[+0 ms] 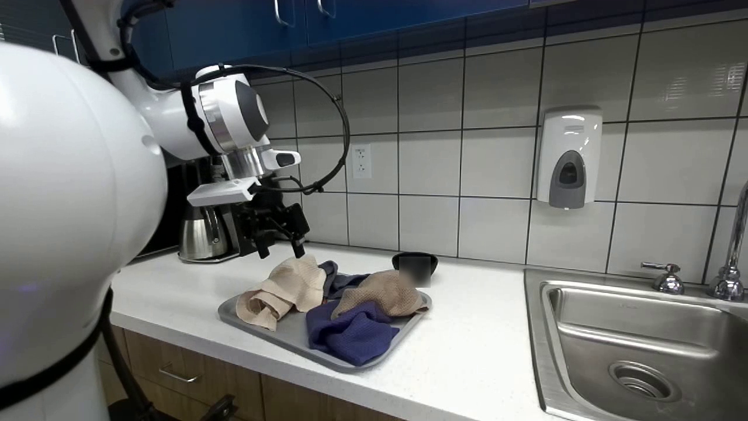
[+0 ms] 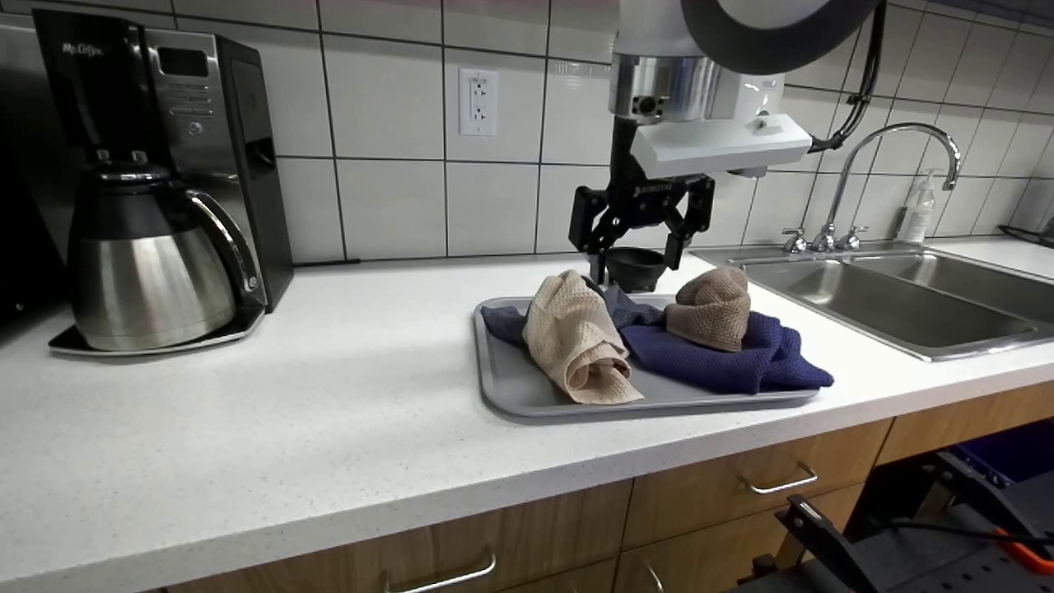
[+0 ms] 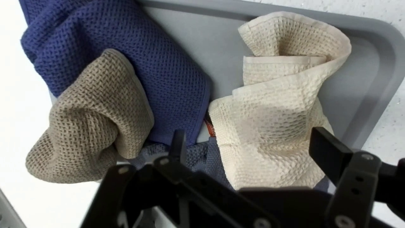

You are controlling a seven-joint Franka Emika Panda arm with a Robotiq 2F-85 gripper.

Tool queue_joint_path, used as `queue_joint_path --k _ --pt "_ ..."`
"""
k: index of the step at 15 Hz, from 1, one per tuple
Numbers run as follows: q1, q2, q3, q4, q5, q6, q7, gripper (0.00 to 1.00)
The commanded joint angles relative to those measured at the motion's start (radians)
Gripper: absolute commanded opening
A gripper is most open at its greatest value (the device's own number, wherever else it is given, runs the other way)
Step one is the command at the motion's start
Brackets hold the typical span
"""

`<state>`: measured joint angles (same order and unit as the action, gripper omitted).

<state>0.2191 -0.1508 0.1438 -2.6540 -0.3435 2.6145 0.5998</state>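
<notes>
My gripper (image 3: pixel 248 134) is open, its fingers spread wide with nothing between them. In the wrist view, the crumpled cream cloth (image 3: pixel 269 123) lies below and between the fingers. Both exterior views show the gripper (image 2: pixel 636 262) hanging a little above this cloth (image 1: pixel 295 280), pointing down. A grey tray (image 3: pixel 202 31) carries the cloths. On it are a purple-blue cloth (image 3: pixel 152 76), a brown cloth (image 3: pixel 95 117) bunched partly on top of it, and a slate-blue cloth (image 3: pixel 218 161), partly hidden under the cream one. A small red tag (image 3: pixel 209 127) shows beside the cream cloth.
Behind the tray stands a black bowl (image 2: pixel 634 278), close to the tiled wall. A coffee maker with a steel carafe (image 2: pixel 156 280) is on the white counter (image 2: pixel 288 428). At the opposite end are a steel sink (image 1: pixel 619 339) and a tap (image 2: pixel 848 181). Blue cabinets (image 1: pixel 409 20) hang above.
</notes>
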Motion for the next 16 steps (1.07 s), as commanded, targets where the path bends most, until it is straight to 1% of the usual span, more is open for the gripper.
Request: queue_joint_path --k 1,4,8,13,15,16 --pt "-0.025 -0.051 0.001 -0.043 0.121 0.008 -0.216 1.0" --pt "-0.031 -0.089 0.002 -0.061 0.175 -0.036 -0.328 1.0" --pt "-0.047 -0.153 0.009 -0.1 0.166 -0.067 -0.348 1.0" --pt "-0.052 -0.25 0.014 -0.172 0.168 -0.081 -0.351 1.0" --pt "-0.057 -0.228 0.022 -0.124 0.161 -0.123 -0.347 1.0" --pt "-0.057 -0.236 0.022 -0.123 0.162 -0.135 -0.348 1.0"
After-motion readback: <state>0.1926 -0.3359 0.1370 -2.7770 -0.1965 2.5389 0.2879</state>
